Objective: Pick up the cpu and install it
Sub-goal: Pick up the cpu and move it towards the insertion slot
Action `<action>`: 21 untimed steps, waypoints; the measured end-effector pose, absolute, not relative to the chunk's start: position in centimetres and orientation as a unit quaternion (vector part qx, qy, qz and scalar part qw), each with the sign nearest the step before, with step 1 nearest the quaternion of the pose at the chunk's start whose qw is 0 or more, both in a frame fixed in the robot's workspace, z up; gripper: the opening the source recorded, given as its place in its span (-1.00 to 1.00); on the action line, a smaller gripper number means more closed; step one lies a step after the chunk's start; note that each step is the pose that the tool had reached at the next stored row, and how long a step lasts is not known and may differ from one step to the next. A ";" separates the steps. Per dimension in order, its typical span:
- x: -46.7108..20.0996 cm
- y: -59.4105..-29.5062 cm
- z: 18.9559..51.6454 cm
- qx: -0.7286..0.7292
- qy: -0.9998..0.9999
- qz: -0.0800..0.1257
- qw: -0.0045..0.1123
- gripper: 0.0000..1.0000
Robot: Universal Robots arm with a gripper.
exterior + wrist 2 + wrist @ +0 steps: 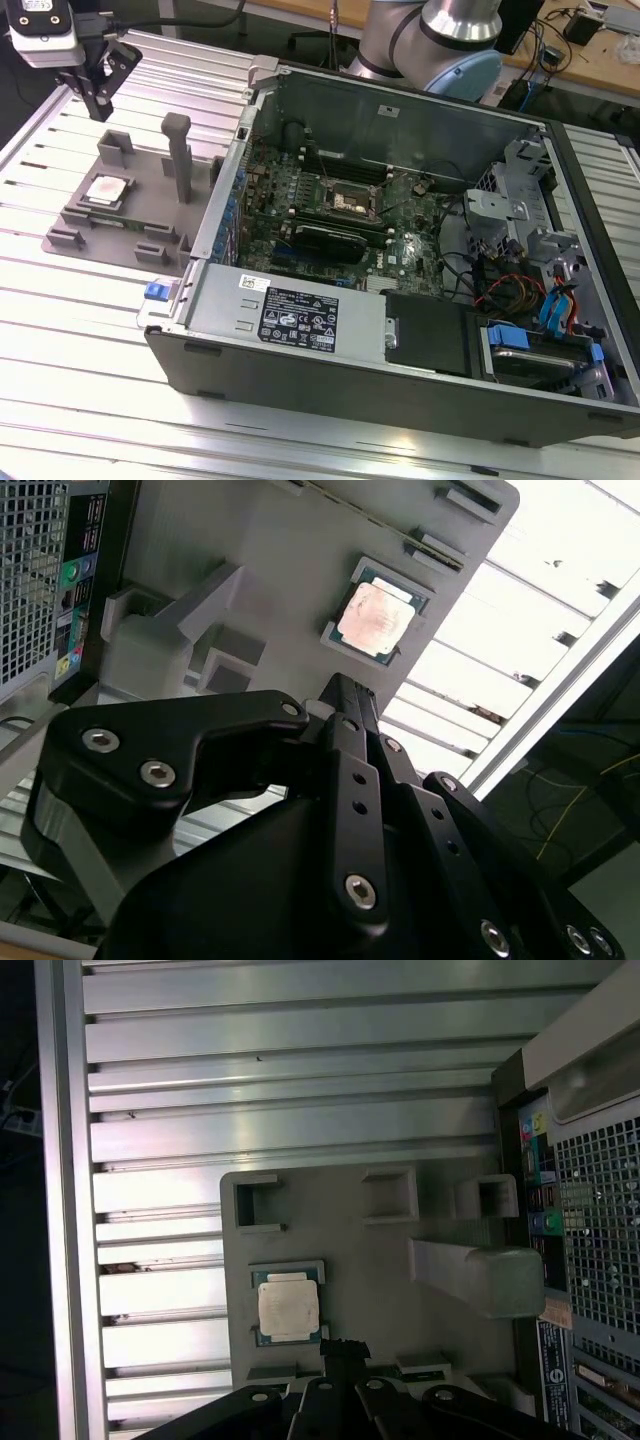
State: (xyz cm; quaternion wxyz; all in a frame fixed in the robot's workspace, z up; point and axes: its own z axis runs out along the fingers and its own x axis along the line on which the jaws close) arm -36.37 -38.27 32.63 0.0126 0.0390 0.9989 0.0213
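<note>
Currently, exterior view: your gripper (103, 108), tips pressed together and empty, hangs above the grey fixture (150, 225), whose recess keeps the cpu (105, 190) seated flat. Second wrist view: cpu (375, 617) beyond the gripper. First wrist view: likewise, near.

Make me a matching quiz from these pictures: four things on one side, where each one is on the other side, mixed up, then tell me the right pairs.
Things:
1. cpu
2. tool
3. motherboard socket
4. grey post

Places:
A. inside the open computer case
B. in the air over the grey fixture
C. standing upright on the fixture
D. lying flat in a recess of the fixture

Pairs: 1-D, 2-B, 3-A, 4-C.
</note>
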 end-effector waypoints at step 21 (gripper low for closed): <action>-38.0 -38.3 29.4 0.039 0.999 0.021 0.013 -0.79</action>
